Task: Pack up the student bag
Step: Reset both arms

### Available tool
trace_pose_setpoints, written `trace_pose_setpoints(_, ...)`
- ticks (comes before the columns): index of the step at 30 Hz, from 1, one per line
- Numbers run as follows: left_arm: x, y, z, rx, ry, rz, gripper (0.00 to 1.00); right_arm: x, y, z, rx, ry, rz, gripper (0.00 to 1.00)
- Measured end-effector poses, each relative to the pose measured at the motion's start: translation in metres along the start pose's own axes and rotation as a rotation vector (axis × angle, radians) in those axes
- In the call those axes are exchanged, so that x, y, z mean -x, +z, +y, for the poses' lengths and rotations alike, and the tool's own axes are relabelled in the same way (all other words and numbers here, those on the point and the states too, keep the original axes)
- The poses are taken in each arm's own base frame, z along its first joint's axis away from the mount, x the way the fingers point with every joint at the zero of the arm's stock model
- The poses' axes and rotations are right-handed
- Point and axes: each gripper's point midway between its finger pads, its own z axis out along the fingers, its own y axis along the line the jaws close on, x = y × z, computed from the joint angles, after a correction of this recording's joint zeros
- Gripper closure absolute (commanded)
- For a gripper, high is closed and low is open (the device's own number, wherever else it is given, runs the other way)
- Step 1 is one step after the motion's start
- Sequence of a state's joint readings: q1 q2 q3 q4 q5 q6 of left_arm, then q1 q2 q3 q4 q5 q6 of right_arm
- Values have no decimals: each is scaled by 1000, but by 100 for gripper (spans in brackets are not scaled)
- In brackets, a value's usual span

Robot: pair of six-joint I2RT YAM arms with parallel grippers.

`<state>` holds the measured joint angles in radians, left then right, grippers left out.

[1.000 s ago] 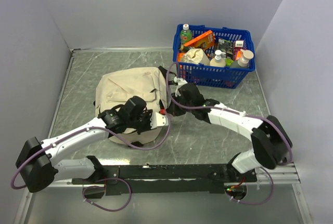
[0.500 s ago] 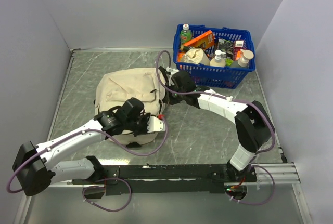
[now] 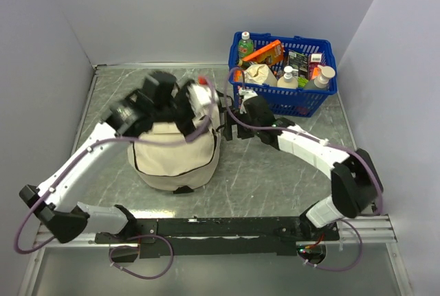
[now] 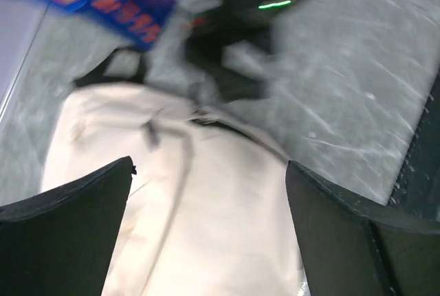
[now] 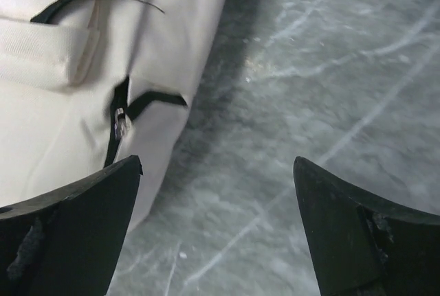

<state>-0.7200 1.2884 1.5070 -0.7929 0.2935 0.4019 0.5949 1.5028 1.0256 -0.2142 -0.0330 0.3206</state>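
Note:
The student bag (image 3: 173, 155) is a cream fabric backpack with black trim, standing bunched on the table left of centre. My left gripper (image 3: 210, 104) hangs above the bag's far right top. In the left wrist view it (image 4: 210, 172) is open, with only the bag's cream cloth (image 4: 206, 234) far below between its fingers. My right gripper (image 3: 230, 121) sits just right of the bag's upper right corner. In the right wrist view it (image 5: 216, 162) is open over bare table, with the bag's side (image 5: 75, 76) and a zipper pull (image 5: 120, 121) at the left.
A blue plastic basket (image 3: 323, 93) full of bottles and packets stands at the back right, just beyond the right gripper. It shows blurred in the left wrist view (image 4: 130, 18). Grey walls close in the table on three sides.
Both grippers have gone from shut to open. The left arm has swung from the bag's near side up over its far top. The bag now sits more bunched.

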Motion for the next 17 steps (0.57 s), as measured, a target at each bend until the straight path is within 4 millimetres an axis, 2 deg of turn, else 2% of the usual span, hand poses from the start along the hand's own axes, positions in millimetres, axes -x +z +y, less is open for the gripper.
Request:
trace_pose_setpoints(1, 0, -5, 16, 32, -34, 4, 4, 1, -6, -2, -6, 2, -8, 0)
trace_pose_setpoints(3, -11, -20, 63, 137, -141, 27, 4, 5, -23, -8, -19, 11, -37, 0)
trace_pose_setpoints(5, -34, -36, 110, 257, -243, 63, 4, 15, -44, -9, -18, 18, -86, 0)
trace_pose_setpoints(6, -47, -44, 127, 303, -290, 80, 4, 23, -55, -7, -7, 18, -118, 0)
trace_pose_setpoints(8, -69, -56, 146, 356, -368, 103, 4, 36, -76, -2, 20, 14, -179, 0)
trace_pose_setpoints(11, -102, -66, 155, 407, -474, 130, 4, 46, -95, 3, 37, 9, -217, 0)
trace_pose_setpoints(13, -119, -64, 150, 405, -524, 149, 4, 46, -97, 3, 34, 5, -208, 0)
trace_pose_setpoints(17, -152, -55, 137, 364, -614, 176, 4, 34, -95, -2, 19, -3, -167, 0)
